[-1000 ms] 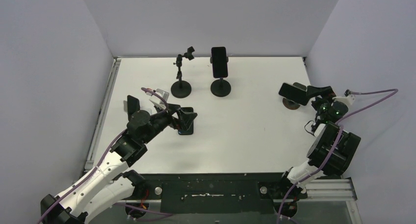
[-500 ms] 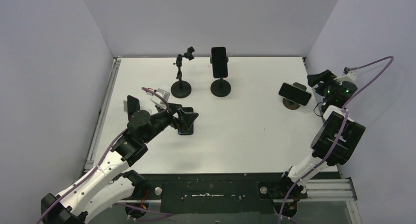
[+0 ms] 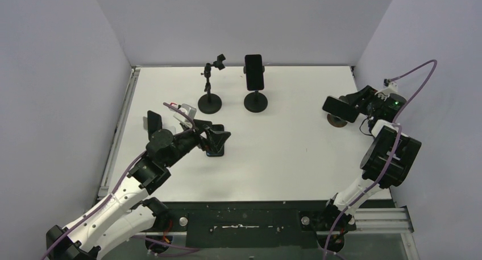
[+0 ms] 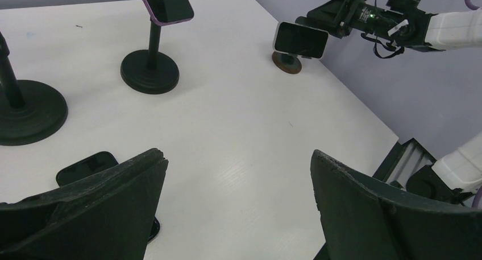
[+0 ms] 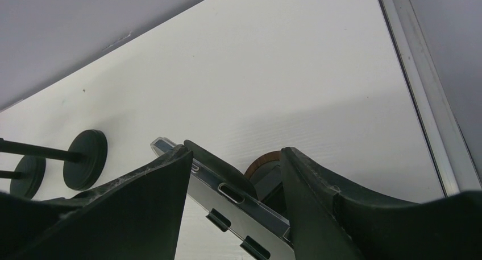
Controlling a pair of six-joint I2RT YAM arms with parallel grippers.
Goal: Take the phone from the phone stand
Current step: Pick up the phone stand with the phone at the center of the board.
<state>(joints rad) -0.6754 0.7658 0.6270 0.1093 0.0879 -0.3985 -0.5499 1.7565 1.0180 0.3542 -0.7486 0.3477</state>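
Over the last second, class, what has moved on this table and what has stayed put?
The right gripper swung back from the right-hand phone, then returned to its end, jaws closing. The left gripper, open by the flat phone, the middle phone and the empty stand stayed put.

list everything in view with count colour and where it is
black upright phone: 1, black, on the tall stand, back centre
tall black round-base stand: 1, black, back centre
empty black clamp stand: 1, black, left of the tall stand
dark flat phone: 1, black, lying on the table below the left pincer
clear-cased phone: 1, dark, sideways on the small stand, right side
small brown-base stand: 1, brown, near the table's right edge
white table: 1, white, under everything
lilac walls: 3, lilac, left, back, right
left pincer: 1, black, open, over the flat phone
right pincer: 1, black, closing, at the clear-cased phone's end
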